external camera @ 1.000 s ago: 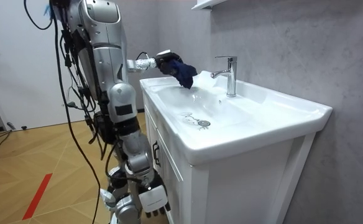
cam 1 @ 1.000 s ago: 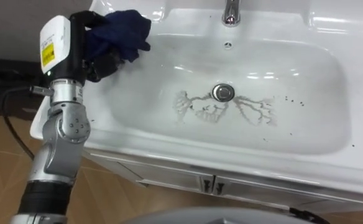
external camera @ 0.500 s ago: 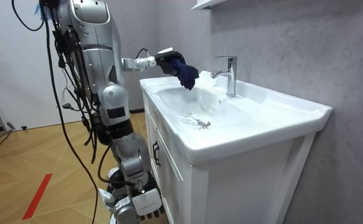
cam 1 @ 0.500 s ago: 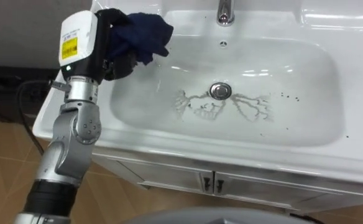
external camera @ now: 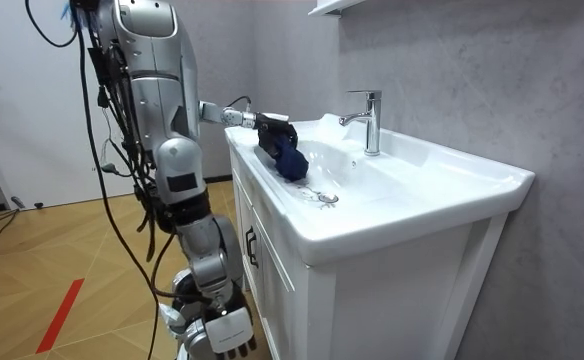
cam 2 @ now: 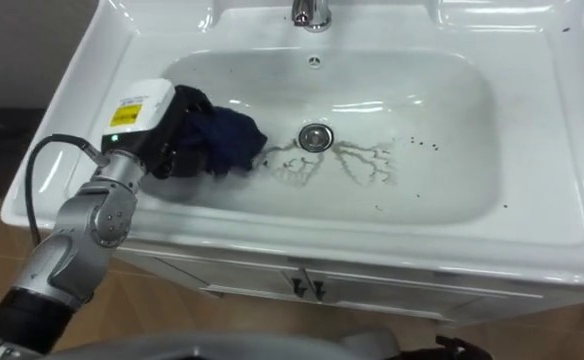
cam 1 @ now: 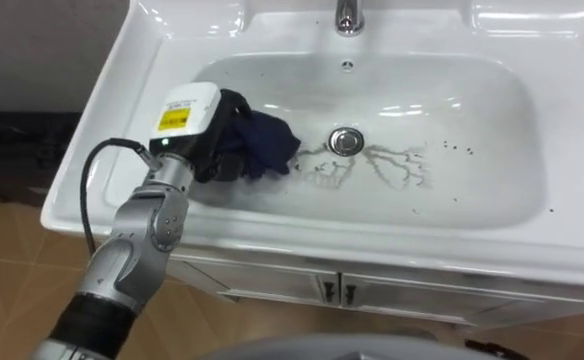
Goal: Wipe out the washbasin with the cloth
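A white basin point(cam 1: 492, 120) sits in a vanity top, with dark branching streaks point(cam 1: 392, 168) and specks around the metal drain point(cam 1: 346, 140). My left hand point(cam 1: 194, 128) reaches in over the basin's left wall, its fingers curled round a bunched dark blue cloth point(cam 1: 264, 146). The cloth rests on the bowl's left slope, just left of the drain and touching the streaks' left end. In the room view I stand at the vanity's front corner, left hand point(external camera: 268, 129) and cloth point(external camera: 291, 160) down in the bowl. My right hand point(external camera: 222, 336) hangs low by my side.
A chrome faucet point(cam 1: 348, 14) rises behind the bowl at the back centre. The overflow hole point(cam 1: 347, 65) lies below it. Cabinet doors with small handles point(cam 1: 334, 292) are under the front rim point(cam 1: 372, 245). A grey wall stands behind the vanity.
My left hand has come down with the cloth from above the basin's back left corner into the bowl's left side. The eye view has shifted too.
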Controlling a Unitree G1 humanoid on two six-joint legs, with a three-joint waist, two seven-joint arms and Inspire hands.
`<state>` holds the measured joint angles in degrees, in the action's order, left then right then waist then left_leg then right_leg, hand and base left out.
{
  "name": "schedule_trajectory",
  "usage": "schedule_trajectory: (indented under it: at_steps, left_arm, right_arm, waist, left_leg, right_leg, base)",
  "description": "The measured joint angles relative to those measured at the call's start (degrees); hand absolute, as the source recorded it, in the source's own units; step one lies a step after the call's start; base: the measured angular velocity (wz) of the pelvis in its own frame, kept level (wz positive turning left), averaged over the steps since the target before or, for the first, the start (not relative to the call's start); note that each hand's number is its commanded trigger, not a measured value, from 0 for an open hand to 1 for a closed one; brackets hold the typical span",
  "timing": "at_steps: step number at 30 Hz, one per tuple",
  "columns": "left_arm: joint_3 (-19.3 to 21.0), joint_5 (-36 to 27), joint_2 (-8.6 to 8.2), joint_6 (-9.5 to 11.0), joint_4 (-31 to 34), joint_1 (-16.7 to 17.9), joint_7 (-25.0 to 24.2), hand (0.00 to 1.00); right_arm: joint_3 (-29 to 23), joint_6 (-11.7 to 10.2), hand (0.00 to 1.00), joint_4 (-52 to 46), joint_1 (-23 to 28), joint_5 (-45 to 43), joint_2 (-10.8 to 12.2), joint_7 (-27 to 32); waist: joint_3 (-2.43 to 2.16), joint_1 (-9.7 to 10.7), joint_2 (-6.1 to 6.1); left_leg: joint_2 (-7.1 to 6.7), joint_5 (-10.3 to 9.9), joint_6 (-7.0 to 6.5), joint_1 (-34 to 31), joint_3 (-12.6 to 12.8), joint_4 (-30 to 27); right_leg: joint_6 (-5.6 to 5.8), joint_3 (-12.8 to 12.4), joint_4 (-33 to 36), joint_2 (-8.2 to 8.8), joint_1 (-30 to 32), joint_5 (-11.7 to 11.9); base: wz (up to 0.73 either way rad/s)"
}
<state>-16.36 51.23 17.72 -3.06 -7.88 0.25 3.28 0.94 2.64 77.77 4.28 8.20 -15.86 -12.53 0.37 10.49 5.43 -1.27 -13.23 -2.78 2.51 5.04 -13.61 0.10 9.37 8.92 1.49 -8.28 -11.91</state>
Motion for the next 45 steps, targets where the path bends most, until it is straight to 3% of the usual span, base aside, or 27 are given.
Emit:
schedule_trajectory:
  at_steps: [17,25,33,38,41,45]
  left_arm:
    - [0.0,3.88,0.7,-1.49,-3.24,-0.04,-2.19,1.0]
    - [-0.05,8.41,0.7,-1.94,-3.21,-1.18,-6.25,1.0]
    - [-1.37,8.47,0.82,-3.36,-3.43,-1.21,-6.67,1.0]
    - [-2.63,8.54,0.85,-4.27,-4.33,-1.43,-7.57,1.0]
    - [-3.21,9.67,0.84,-4.54,-4.74,-2.73,-9.22,1.0]
    - [-4.91,9.46,0.84,-4.55,-8.56,-6.6,-9.91,1.0]
  right_arm:
    - [-0.01,1.12,0.0,-1.86,-0.43,-4.25,-0.42,-0.01]
    - [-0.01,1.22,0.0,-0.99,-0.27,-4.14,-0.44,0.23]
    - [0.04,1.23,0.0,-1.09,-0.55,-3.97,-0.22,1.98]
    - [0.0,2.46,0.0,-1.51,-0.75,-4.04,-0.13,1.97]
    - [-0.2,2.44,0.0,-2.01,-0.99,-4.02,-0.13,1.86]
    - [-1.08,2.43,0.0,-2.2,-2.46,-3.7,-0.36,1.81]
  waist:
    - [0.3,0.31,0.34]
    - [0.36,0.67,0.63]
    - [0.46,1.89,0.87]
    - [0.52,2.06,0.78]
    - [0.52,2.39,0.88]
    - [0.39,3.58,2.06]
  left_leg:
    - [0.43,-0.01,0.01,0.02,1.62,0.29]
    - [0.52,-0.01,0.01,0.03,2.0,0.1]
    - [0.46,-0.01,0.0,0.14,2.4,0.13]
    - [0.37,-0.01,-0.01,-0.01,2.8,0.03]
    - [0.39,-0.01,-0.01,-0.25,2.79,-0.04]
    - [0.44,0.01,-0.03,-2.03,2.81,-1.0]
  right_leg:
    - [-0.04,-1.43,0.85,-0.2,0.84,0.03]
    - [-0.04,-1.57,0.9,-0.19,0.84,0.03]
    - [-0.07,-2.31,0.75,-0.15,0.7,-0.02]
    - [-0.06,-2.99,0.67,-0.08,0.97,-0.28]
    - [-0.06,-3.03,0.69,-0.1,1.61,-0.29]
    - [-0.08,-3.01,1.84,-0.01,3.53,-0.27]
  base:
    - [-0.05]
    - [0.0]
    - [-0.02]
    - [-0.04]
    - [0.0]
    - [0.0]
